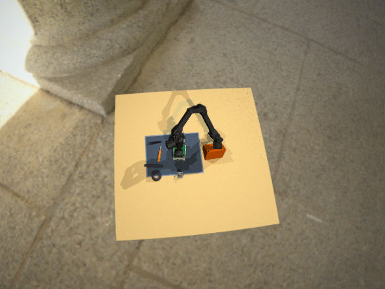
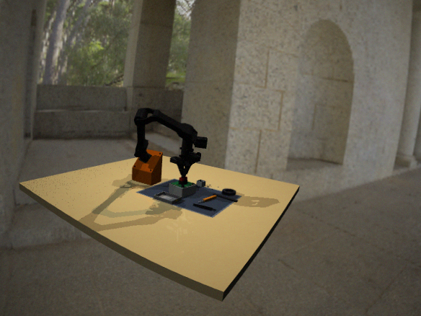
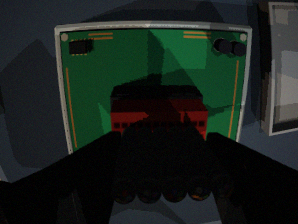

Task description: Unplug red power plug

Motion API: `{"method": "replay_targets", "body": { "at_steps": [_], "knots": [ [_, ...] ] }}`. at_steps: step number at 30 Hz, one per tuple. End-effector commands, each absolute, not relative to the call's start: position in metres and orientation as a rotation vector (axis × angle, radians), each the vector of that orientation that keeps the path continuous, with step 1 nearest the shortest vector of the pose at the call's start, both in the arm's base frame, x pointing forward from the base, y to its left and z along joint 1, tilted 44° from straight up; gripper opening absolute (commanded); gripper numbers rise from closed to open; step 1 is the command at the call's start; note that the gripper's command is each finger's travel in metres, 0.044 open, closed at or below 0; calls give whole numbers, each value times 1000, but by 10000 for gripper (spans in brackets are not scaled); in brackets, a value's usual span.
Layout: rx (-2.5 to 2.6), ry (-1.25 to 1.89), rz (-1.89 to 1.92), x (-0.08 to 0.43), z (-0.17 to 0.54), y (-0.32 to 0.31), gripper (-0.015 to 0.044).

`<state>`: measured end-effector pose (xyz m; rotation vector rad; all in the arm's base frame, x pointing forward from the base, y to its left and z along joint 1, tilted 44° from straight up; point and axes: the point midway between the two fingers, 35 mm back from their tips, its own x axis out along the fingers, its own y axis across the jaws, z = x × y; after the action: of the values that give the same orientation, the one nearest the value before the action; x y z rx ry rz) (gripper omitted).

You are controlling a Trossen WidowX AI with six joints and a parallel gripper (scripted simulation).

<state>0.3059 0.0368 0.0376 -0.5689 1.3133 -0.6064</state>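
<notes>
The counter (image 1: 198,204) (image 2: 173,238) is the biggest thing I have in front of me, a pale yellow slab. Over it my black arm (image 1: 207,123) (image 2: 166,120) arches from an orange base block (image 1: 214,154) (image 2: 145,175) and comes down on the work. The dark blue mat (image 1: 188,167) (image 2: 220,209) (image 3: 30,90) lies on the counter beside that block.

On the mat sits the grey box with the green circuit board (image 1: 183,149) (image 2: 176,184) (image 3: 125,60) on top. Next to it, on the mat, I see the grey tray (image 2: 156,198) (image 3: 270,100), with no plug in it. My pincer (image 2: 183,176) (image 3: 164,143) points down over the board, its fingers clamped on the red power plug (image 2: 183,180) (image 3: 131,118). The plug is at the board; whether it is still fully seated in its socket I cannot tell.

Smaller things lie about: a dark ring (image 1: 156,175) (image 2: 228,192) at the mat's edge, a dark bar (image 1: 153,165) (image 2: 228,198) near it, an orange-handled tool (image 1: 159,155) (image 2: 209,198), black tweezers (image 1: 154,142) (image 2: 204,207), and a little grey block (image 1: 180,174) (image 2: 200,183).
</notes>
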Motion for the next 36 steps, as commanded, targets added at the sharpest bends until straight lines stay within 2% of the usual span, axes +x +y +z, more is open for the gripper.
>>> {"method": "replay_targets", "body": {
  "at_steps": [1, 15, 28, 36],
  "knots": [
    [-623, 1296, -621, 304, 41, 50, 0],
    [-482, 1341, -452, 302, 55, 39, 0],
    [-666, 1280, -673, 303, 41, 57, 0],
    [-587, 1309, -578, 302, 49, 51, 0]
  ]
}}
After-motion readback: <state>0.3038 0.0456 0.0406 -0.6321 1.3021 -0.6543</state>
